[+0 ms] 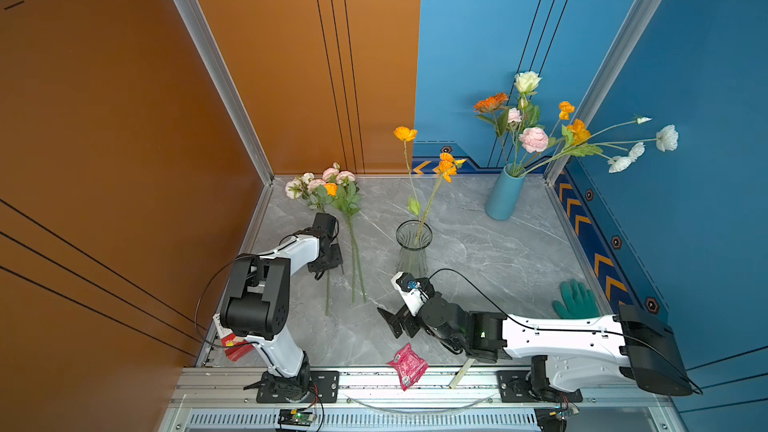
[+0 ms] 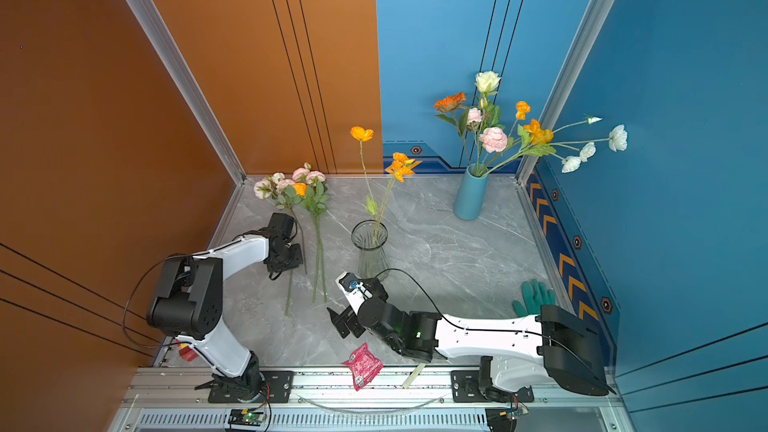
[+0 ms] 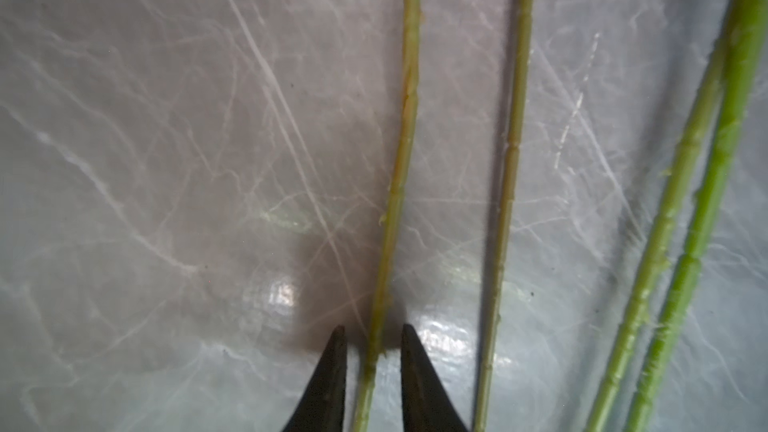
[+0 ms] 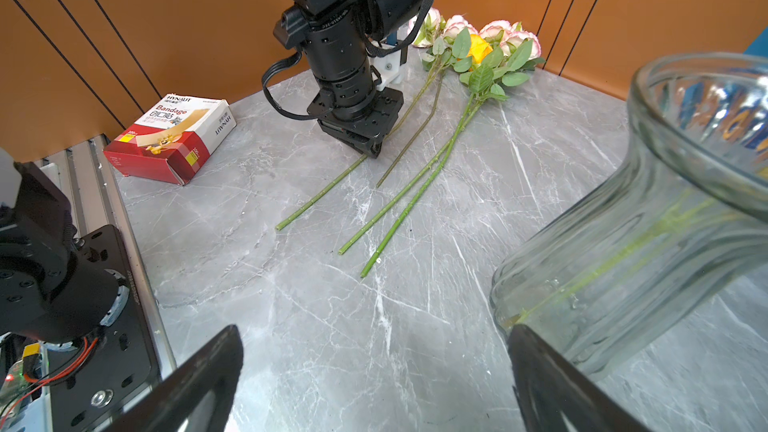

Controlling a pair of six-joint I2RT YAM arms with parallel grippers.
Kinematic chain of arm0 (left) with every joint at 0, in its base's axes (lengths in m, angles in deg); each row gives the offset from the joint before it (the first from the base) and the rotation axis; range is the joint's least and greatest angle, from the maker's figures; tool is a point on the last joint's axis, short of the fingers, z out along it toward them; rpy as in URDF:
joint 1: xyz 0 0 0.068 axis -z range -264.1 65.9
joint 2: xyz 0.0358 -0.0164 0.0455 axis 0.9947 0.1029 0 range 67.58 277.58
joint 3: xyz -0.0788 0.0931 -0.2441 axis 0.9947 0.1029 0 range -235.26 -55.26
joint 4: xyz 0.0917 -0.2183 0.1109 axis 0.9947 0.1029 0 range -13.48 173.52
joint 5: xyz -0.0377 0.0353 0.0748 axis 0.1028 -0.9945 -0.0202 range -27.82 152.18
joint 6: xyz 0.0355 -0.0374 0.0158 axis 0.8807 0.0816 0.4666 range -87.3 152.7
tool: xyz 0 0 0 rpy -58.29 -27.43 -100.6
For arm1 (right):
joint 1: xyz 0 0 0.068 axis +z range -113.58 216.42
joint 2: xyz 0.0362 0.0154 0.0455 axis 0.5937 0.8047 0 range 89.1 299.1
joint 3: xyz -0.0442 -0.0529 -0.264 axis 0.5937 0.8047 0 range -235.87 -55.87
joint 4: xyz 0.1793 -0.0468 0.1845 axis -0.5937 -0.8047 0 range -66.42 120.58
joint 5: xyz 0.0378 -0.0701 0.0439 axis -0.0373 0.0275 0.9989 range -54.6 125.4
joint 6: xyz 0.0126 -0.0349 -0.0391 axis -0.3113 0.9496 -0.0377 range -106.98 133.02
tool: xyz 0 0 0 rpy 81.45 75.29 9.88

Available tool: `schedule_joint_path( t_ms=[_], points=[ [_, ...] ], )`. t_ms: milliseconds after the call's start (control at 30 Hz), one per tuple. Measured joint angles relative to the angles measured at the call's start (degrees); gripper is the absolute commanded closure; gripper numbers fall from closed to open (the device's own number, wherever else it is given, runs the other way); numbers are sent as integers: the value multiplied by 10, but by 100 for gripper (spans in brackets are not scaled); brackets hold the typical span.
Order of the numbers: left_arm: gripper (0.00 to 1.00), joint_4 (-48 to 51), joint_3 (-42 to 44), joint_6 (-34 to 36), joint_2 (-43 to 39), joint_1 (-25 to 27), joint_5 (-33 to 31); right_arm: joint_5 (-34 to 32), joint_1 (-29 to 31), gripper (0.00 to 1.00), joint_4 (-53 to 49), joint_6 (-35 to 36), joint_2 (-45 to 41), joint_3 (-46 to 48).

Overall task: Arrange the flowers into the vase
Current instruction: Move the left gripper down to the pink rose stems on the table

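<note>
Several flowers (image 1: 330, 187) with pink and orange blooms lie on the marble table (image 1: 478, 251) at the back left, their green stems (image 4: 399, 201) pointing forward. My left gripper (image 3: 371, 332) is down at the table over the leftmost stem (image 3: 399, 160). Its jaws stand either side of that stem with a thin gap each side. In the right wrist view the same left gripper (image 4: 372, 151) tips onto that stem. The clear glass vase (image 1: 412, 243) stands mid-table and holds orange flowers (image 1: 446, 166). My right gripper (image 4: 374, 334) is open and empty, raised beside the vase (image 4: 623, 243).
A blue vase (image 1: 504, 193) full of mixed flowers stands at the back right. A red bandage box (image 4: 170, 139) lies by the left arm's base. A pink packet (image 1: 408, 365) and a pale strip (image 1: 460, 374) lie at the front edge, a green glove (image 1: 575, 301) at the right.
</note>
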Motion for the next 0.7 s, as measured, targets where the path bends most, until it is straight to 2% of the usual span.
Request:
schedule_joint_path(
  t_ms=[167, 433, 700],
  points=[
    [81, 0, 0, 0, 2, 0, -3, 0, 0, 0, 0, 0, 0, 0],
    [95, 0, 0, -4, 2, -4, -2, 0, 0, 0, -1, 0, -1, 0],
    [100, 12, 10, -3, -28, -6, -3, 0, 0, 0, -2, 0, -20, 0]
  ],
)
